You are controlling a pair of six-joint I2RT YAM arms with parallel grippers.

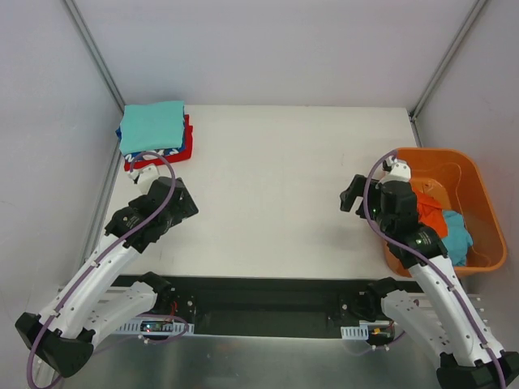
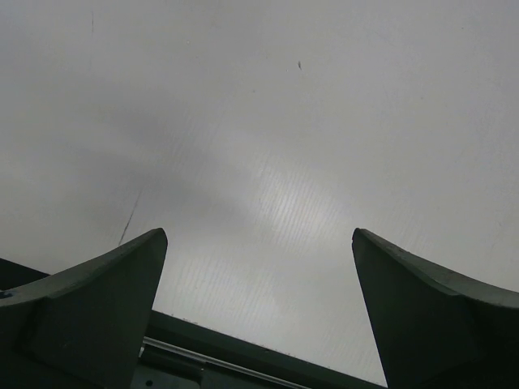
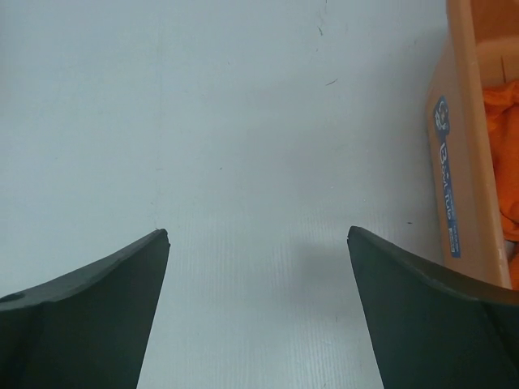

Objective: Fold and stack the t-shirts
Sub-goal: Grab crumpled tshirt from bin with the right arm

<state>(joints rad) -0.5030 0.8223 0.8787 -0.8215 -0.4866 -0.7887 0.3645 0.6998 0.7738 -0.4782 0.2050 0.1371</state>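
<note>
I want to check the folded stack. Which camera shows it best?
Top external: the stack of folded t-shirts lies whole at far left, a teal one on top. Neither wrist view shows it.

White, finely ribbed surface [image 1: 276,194], closed in by pale walls [image 1: 268,49] on three sides. Meets grey metal posts [image 1: 96,55] slanting up from both far corners. Carries a rigid orange plastic basket [image 1: 458,172] at the right edge. Shows, in the right wrist view, the basket's long outer wall with a narrow blue-and-white label [image 3: 448,178] running along it. Bears a few small dark flecks and one thin scratch. Ends at the near side in a black strip [image 1: 259,296], with a grey panel [image 1: 259,365] below it.
</note>
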